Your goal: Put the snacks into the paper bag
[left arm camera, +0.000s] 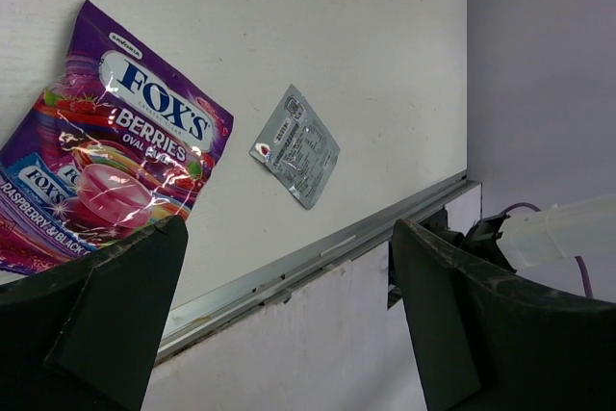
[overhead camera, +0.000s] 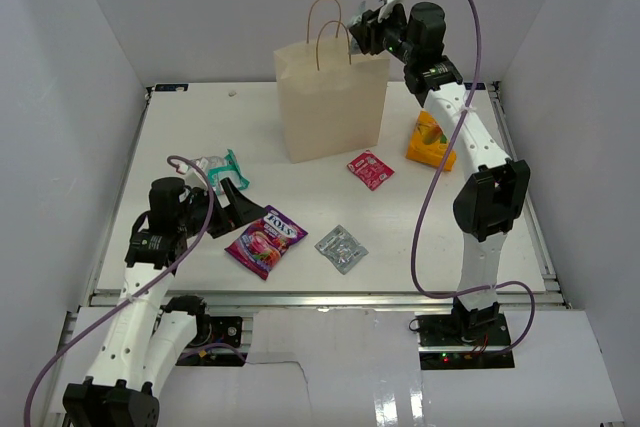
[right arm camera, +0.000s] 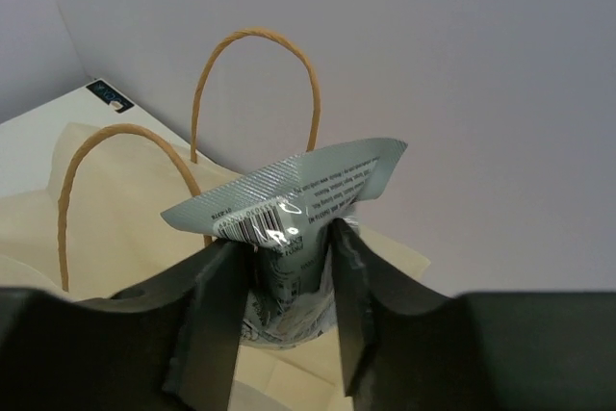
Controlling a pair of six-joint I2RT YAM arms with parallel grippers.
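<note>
Six snacks in all: five lie on the tabletop (overhead camera: 300, 197) and one is held in the air. There are two arms and one bag.

Nearest, at the lower left of the top view, the left pincer (overhead camera: 232, 201) stands wide apart and holds nothing. In its wrist view its two dark fingers (left arm camera: 106, 324) fill the lower corners. Just right of it lies the one purple candy bag (overhead camera: 265, 240), flat and face up, with "FOX'S Berries" readable. Further right, apart from it, lies the loose wrapper (overhead camera: 341, 248), flat and silver, one of two such wrappers.

Farther back, the one teal pouch (overhead camera: 220, 164) lies left of centre, just beyond the left pincer. The one red sachet (overhead camera: 370, 168) lies mid-frame, near the bag's lower right corner but not touching it. The one orange pack (overhead camera: 430, 143) sits at the right, partly hidden by the right arm.

Farthest, the paper bag (overhead camera: 332, 107) stands upright at upper centre, its two twine handles (overhead camera: 330, 32) raised. At its upper right corner the right pincer (overhead camera: 358, 33) is clamped on the held wrapper (right arm camera: 289, 194), the second silver one. In the right wrist view this wrapper sticks up between the fingers (right arm camera: 217, 315), with the bag's open mouth and both handles just behind and below it.
</note>
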